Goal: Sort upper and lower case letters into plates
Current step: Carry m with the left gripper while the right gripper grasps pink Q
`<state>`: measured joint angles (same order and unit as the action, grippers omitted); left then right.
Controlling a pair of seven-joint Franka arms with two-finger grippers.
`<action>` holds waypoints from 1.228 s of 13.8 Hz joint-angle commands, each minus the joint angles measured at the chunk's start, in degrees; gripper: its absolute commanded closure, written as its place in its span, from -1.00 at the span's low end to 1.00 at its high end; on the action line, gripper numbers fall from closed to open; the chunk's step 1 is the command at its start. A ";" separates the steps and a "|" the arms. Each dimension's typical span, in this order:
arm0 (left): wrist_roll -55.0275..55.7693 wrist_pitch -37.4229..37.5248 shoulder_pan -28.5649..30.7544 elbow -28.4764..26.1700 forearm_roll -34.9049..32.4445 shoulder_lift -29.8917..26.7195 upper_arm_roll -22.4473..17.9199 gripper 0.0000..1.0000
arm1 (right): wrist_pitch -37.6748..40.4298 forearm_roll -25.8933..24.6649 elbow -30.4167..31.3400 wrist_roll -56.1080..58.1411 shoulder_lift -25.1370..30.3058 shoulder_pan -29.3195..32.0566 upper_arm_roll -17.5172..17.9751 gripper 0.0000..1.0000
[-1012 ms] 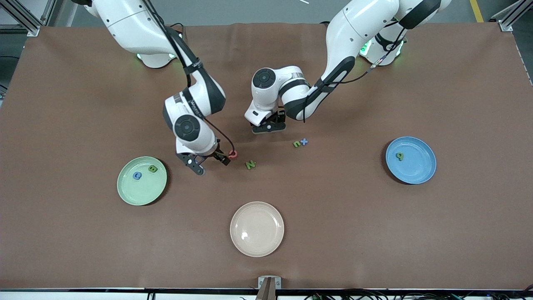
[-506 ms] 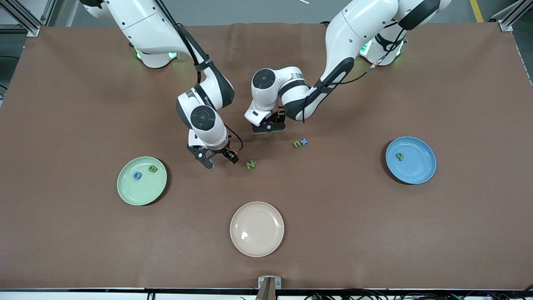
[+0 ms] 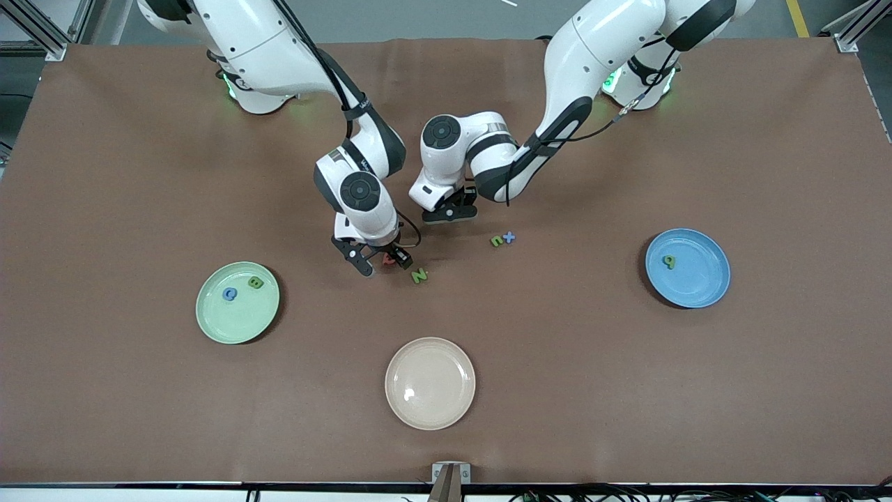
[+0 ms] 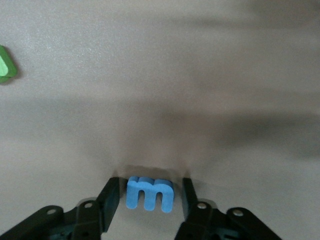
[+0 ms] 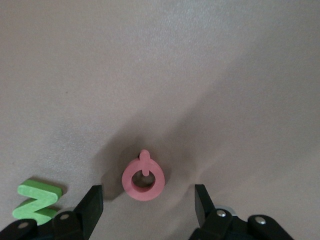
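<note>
A blue letter m (image 4: 149, 192) lies on the brown table between the fingers of my left gripper (image 4: 150, 200), which is down at the table and open, with a thin gap on each side of the letter. My right gripper (image 3: 382, 261) is open and low, straddling a pink ring-shaped letter (image 5: 143, 180) without touching it. A green N (image 3: 419, 276) lies just beside it. The mint plate (image 3: 233, 324) holds a blue C (image 3: 229, 294) and a green B (image 3: 255, 282). The blue plate (image 3: 700, 282) holds one green letter (image 3: 669, 261).
A green n (image 3: 496, 241) and a blue plus-shaped letter (image 3: 509, 237) lie together near my left gripper, toward the blue plate. A cream plate (image 3: 430, 383) sits bare, nearest the front camera. The two arms' wrists are close together mid-table.
My right gripper has swung along the table toward the green N, from beside the pink letter to straddling it. The left arm has stayed in place.
</note>
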<state>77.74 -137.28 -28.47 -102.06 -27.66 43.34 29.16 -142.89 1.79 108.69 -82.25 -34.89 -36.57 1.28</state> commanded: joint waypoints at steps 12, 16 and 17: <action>-0.13 3.40 1.31 0.11 -2.23 -3.86 0.02 0.58 | 4.45 -1.26 -0.23 2.45 2.89 4.14 -0.67 0.99; -9.51 7.46 11.38 -5.67 -1.52 -11.50 4.74 0.60 | 4.55 -1.26 -1.63 2.71 2.90 5.10 -0.67 0.55; -12.15 7.47 17.51 -8.04 -1.44 -13.26 9.20 0.60 | 4.63 -1.26 -2.25 3.93 2.81 5.46 -0.67 -0.20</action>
<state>69.97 -129.86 -20.24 -103.41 -29.02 35.71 32.34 -139.02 1.71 106.79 -79.51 -33.13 -32.40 -0.02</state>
